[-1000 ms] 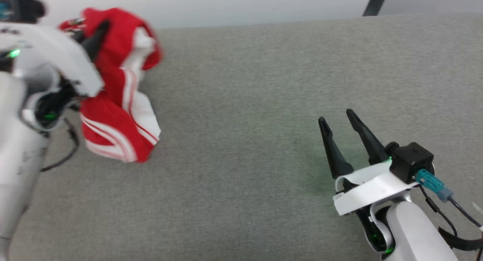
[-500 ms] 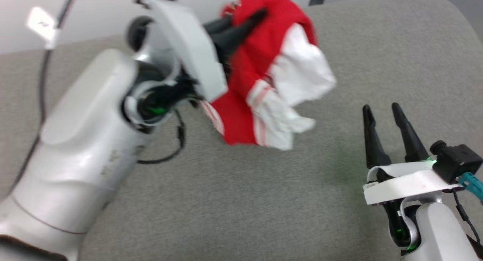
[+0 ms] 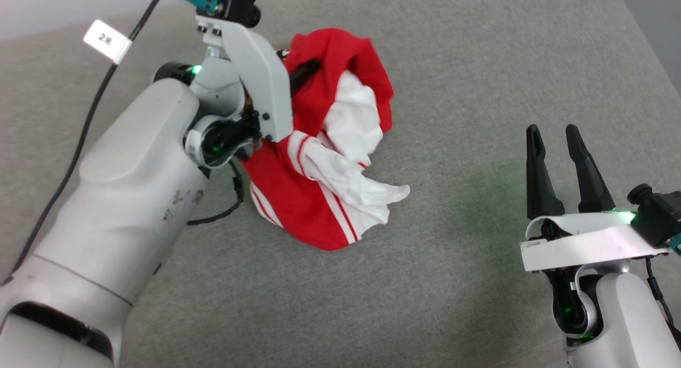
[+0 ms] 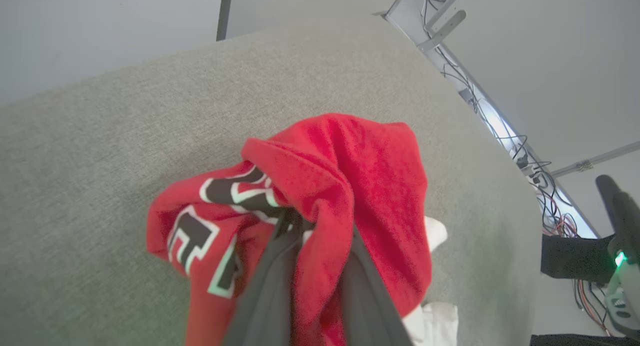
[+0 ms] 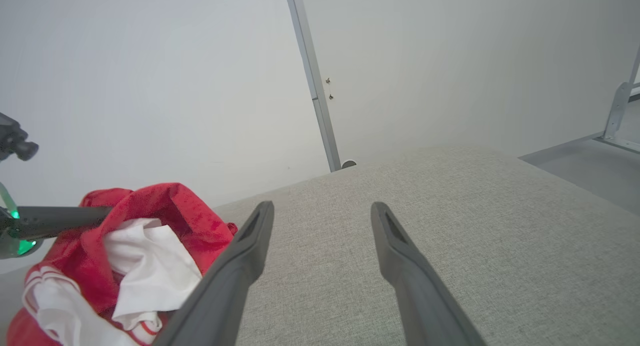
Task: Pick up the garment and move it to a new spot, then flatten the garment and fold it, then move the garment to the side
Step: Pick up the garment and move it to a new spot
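Observation:
The garment [image 3: 319, 219] is a bunched red shirt with white sleeves and striped trim, hanging from my left gripper [image 3: 314, 65] over the left-middle of the grey table [image 3: 468, 81]. Its lowest folds reach down to the surface. The left wrist view shows my left gripper [image 4: 310, 226] shut on a red fold of the garment [image 4: 380, 186], with black lettering beside it and the fingertips buried in cloth. My right gripper [image 3: 553, 131] stands open and empty at the lower right, apart from the shirt. From my right gripper [image 5: 322, 208] the garment [image 5: 165, 206] lies to the left.
The table's right edge [image 3: 644, 33] runs down the upper right corner. Beyond the table stands a metal frame with loose cables [image 4: 500, 126]. A pale wall with a grey upright post [image 5: 315, 86] is behind the far edge. A tagged cable [image 3: 106, 38] trails off my left arm.
The head view has swung, so the whole picture shifted. My left arm has carried the garment in from the far left toward the table's middle, closer to the right gripper, and lower.

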### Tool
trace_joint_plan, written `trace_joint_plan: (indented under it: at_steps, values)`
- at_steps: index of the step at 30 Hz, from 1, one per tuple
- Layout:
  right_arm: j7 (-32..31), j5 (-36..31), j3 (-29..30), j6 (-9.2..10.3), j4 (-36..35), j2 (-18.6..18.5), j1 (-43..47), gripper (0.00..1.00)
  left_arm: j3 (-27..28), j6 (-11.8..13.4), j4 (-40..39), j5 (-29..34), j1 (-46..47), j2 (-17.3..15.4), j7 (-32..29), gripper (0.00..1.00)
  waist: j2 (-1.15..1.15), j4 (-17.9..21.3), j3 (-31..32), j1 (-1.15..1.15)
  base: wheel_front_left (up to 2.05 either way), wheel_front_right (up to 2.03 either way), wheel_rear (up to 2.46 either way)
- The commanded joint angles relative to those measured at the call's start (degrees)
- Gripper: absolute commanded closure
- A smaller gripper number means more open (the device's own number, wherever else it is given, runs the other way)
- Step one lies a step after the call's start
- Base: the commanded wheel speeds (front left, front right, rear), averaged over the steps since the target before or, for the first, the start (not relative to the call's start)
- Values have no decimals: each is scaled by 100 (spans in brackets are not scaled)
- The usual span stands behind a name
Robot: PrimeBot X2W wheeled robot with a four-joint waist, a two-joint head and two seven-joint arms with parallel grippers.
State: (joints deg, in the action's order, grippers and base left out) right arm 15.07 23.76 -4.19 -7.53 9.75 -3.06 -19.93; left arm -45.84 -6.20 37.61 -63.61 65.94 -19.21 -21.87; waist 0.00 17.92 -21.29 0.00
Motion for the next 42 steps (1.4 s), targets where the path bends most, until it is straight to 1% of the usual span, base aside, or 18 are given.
trace_joint_plan:
  at_steps: [1, 6, 8, 11, 15, 17, 18, 19, 25, 29, 31, 35, 38, 42]
  values:
    - [9, 72, -20, 8, -28, 16, -92, 0, -84, -56, 174, 63, 95, -8, -34, 100, 0, 277, -285, 0, 0, 0, 0]
    - [9, 238, -63, 8, -79, 16, -133, 0, -475, -125, 750, 255, 324, -66, -320, 100, 0, 399, -509, 0, 0, 0, 0]
    - [9, 276, -74, 8, -95, 16, -174, 0, -688, -126, 926, 289, 361, -74, -597, 100, 0, 429, -582, 0, 0, 0, 0]
    - [9, 338, -83, 8, -113, 17, -182, 0, -1092, -130, 951, 326, 337, -120, -1037, 100, 0, 452, -666, 0, 0, 0, 0]
    - [9, 393, -119, 8, -120, 17, -226, 0, -1400, -115, 932, 203, 307, -214, -1246, 100, 0, 447, -734, 0, 0, 0, 0]
    - [9, 369, -115, 8, -105, 15, -249, 0, -1501, -115, 897, 118, 298, -213, -1225, 58, 0, 402, -711, 0, 0, 0, 0]
    - [9, 339, -115, 8, -97, 16, -255, 0, -1544, -116, 857, 91, 307, -221, -1177, 33, 0, 370, -687, 0, 0, 0, 0]
    - [8, 300, -113, 8, -80, 16, -254, 0, -1585, -117, 774, 56, 313, -219, -1090, 0, 0, 328, -647, 0, 0, 0, 0]
    - [9, -25, -138, 8, 75, 14, -172, 0, -1498, -117, 517, -345, 410, -208, -329, 0, 0, -55, -214, 0, 0, 0, 0]
    - [9, -342, -93, 8, 195, 12, -73, 0, -1405, -120, 260, -720, 345, -129, 177, 0, 0, -429, 187, 0, 0, 0, 0]
    - [9, -471, -80, 8, 263, -33, -17, 0, -1384, -119, 117, -903, 241, -145, 417, 0, 0, -641, 403, 0, 0, 0, 0]
    - [9, -597, -105, 8, 386, -185, 86, 0, -1380, -120, -168, -1155, -40, -273, 884, 0, 0, -1054, 777, 0, 0, 0, 0]
    - [9, -647, -74, 8, 481, -335, 178, 0, -1340, -121, -225, -1273, -409, -341, 1428, 0, 0, -1363, 1026, 0, 0, 0, 0]
    - [8, -690, 60, 8, 614, -492, 414, 0, -1509, -120, -144, -1144, -1008, -417, 2156, 0, 0, -1753, 1299, 0, 0, 0, 0]
